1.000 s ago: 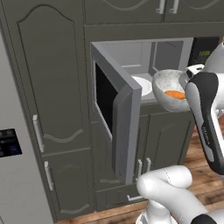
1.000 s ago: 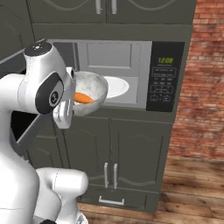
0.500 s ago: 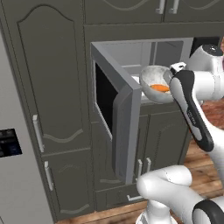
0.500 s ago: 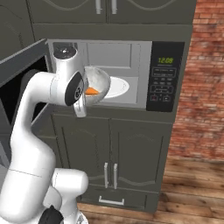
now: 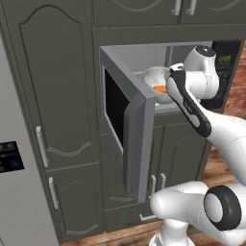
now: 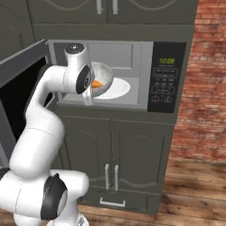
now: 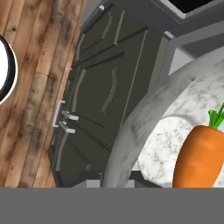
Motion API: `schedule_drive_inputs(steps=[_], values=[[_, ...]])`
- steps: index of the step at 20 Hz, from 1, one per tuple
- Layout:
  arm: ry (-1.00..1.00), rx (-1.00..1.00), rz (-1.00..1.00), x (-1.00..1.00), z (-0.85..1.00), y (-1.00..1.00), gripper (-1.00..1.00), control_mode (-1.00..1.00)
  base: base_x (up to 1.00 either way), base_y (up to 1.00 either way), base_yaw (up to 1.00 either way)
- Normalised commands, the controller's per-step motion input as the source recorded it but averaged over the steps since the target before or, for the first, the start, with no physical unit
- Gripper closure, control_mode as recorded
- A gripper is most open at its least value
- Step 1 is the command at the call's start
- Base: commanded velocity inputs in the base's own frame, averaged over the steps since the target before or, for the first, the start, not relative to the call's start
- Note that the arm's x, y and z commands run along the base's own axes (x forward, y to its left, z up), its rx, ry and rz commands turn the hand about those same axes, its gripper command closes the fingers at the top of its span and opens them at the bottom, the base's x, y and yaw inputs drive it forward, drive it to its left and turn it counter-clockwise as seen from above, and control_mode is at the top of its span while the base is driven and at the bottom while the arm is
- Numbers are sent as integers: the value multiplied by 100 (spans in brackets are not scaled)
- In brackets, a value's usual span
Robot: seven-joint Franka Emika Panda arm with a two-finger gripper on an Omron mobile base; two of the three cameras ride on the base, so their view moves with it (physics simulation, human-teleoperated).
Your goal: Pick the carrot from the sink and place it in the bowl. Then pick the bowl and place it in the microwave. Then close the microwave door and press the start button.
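Grasping the bowl (image 6: 102, 80) by its rim, the gripper (image 6: 90, 93) holds it at the open microwave (image 6: 132, 70) mouth; the carrot (image 7: 200, 155) lies inside the bowl, just beyond the gripper.

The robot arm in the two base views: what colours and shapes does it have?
The arm is glossy white, built of thick rounded segments. Round dark grey discs mark its joints, and a dark grey strip runs along the forearm in the left base view. No loose cables can be seen.
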Motion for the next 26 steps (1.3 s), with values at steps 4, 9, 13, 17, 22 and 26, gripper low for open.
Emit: schedule_drive_inputs(steps=[4, 9, 13, 17, 22, 26], values=[[0, -4, 0, 85, -21, 8, 100, -100, 0, 0, 0], [1, -1, 0, 74, -30, 0, 100, -100, 0, 0, 0], [0, 0, 0, 61, -32, 0, 100, -100, 0, 0, 0], [1, -1, 0, 66, -33, 0, 100, -100, 0, 0, 0], [1, 0, 0, 63, -24, 0, 100, -100, 0, 0, 0], [0, 0, 0, 34, -5, 0, 100, -100, 0, 0, 0]])
